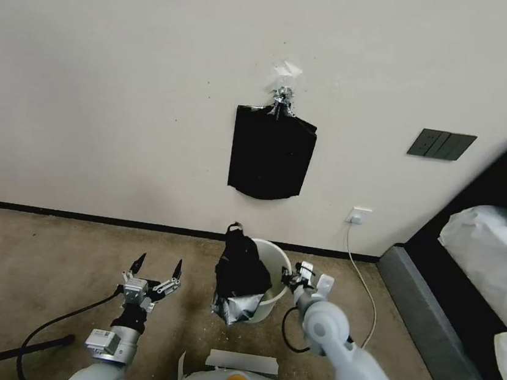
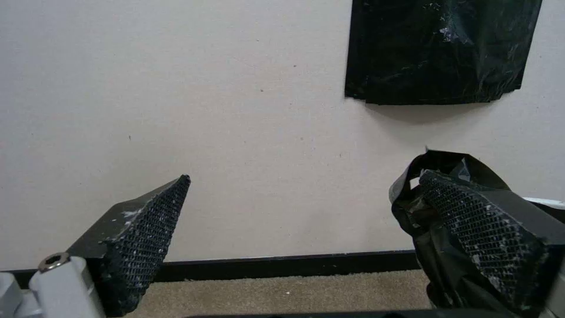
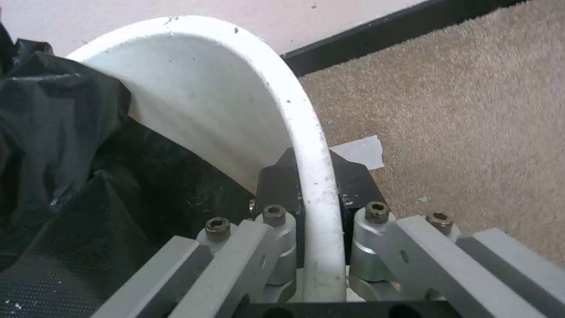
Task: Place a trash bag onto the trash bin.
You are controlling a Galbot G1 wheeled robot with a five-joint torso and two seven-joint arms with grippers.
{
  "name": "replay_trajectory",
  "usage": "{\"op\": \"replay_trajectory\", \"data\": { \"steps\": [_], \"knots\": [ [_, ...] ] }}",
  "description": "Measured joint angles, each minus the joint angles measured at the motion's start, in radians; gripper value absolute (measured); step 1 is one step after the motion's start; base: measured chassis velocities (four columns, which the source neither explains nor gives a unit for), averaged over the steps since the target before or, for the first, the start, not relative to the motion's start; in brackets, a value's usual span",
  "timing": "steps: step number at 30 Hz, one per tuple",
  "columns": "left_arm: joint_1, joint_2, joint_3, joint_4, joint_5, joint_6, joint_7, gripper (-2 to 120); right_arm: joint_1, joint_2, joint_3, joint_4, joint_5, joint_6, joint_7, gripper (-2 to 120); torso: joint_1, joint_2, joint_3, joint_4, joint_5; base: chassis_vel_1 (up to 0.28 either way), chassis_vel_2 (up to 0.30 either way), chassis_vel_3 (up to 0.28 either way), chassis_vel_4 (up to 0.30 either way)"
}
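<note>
Trash bag [image 1: 242, 275] draped over the trash bin's [image 1: 278, 261] left rim, on the carpet by the wall.
Right tool [image 1: 290, 276] clenched on the bin's right rim; left tool [image 1: 158, 265] released, beside the bag.

Trash bag [image 1: 240, 275] blocks trash bin [image 1: 275, 265] mouth's left half.

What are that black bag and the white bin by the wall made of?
The trash bag looks like thin plastic film: glossy, crinkled, with pale glints on its folds. The trash bin looks like rigid moulded plastic, cream-white and matt, with a smooth rounded rim carrying small specks; the right gripper clamps that rim. The left gripper stands open beside them.
</note>
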Motion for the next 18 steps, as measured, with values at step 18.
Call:
{"op": "replay_trajectory", "data": {
  "steps": [18],
  "knots": [
    [0.011,-0.013,0.020,-0.013,0.006,0.001,-0.002,100,-0.063,-0.039,0.000,0.052,-0.117,0.005,-0.057,39,0.000,0.000,0.000,-0.0001,0.0003,0.000,0.000,0.000,0.000]
  ]
}}
